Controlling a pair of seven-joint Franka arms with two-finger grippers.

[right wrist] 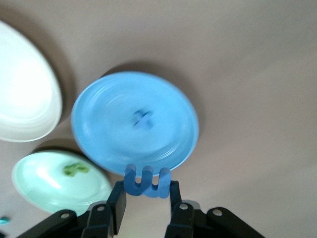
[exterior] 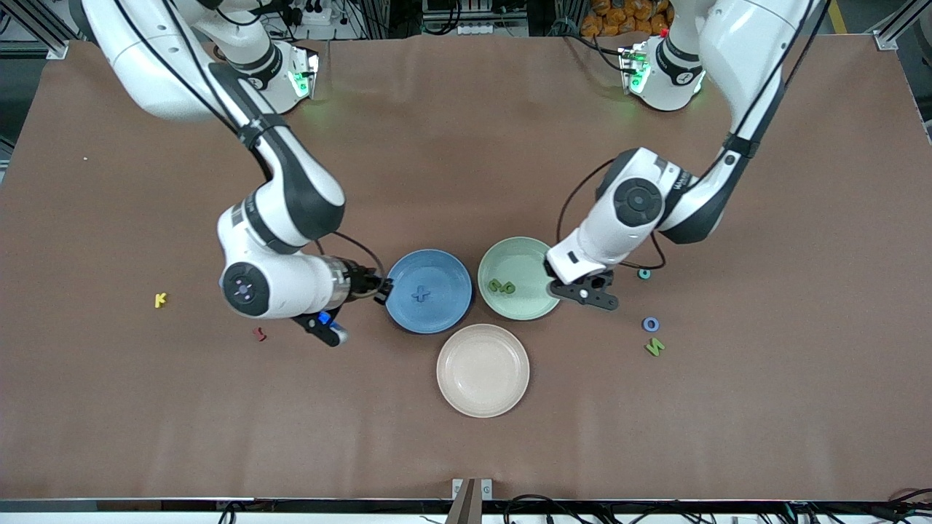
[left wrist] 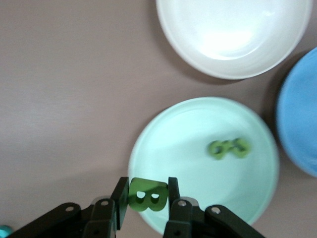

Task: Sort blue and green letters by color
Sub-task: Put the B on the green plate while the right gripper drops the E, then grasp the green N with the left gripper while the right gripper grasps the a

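My right gripper (exterior: 381, 286) is shut on a blue letter (right wrist: 147, 182) and holds it at the rim of the blue plate (exterior: 444, 273), which has a blue cross-shaped letter (exterior: 421, 294) on it. My left gripper (exterior: 553, 275) is shut on a green B (left wrist: 147, 195) over the edge of the green plate (exterior: 520, 255), where two green letters (exterior: 501, 287) lie. A blue O (exterior: 650, 324) and a green N (exterior: 654, 346) lie on the table toward the left arm's end, nearer the front camera than the left gripper.
An empty beige plate (exterior: 483, 393) sits nearer the front camera than the two other plates. A small teal ring (exterior: 644, 274) lies beside the left arm's hand. A yellow K (exterior: 161, 299) and a small red letter (exterior: 259, 334) lie toward the right arm's end.
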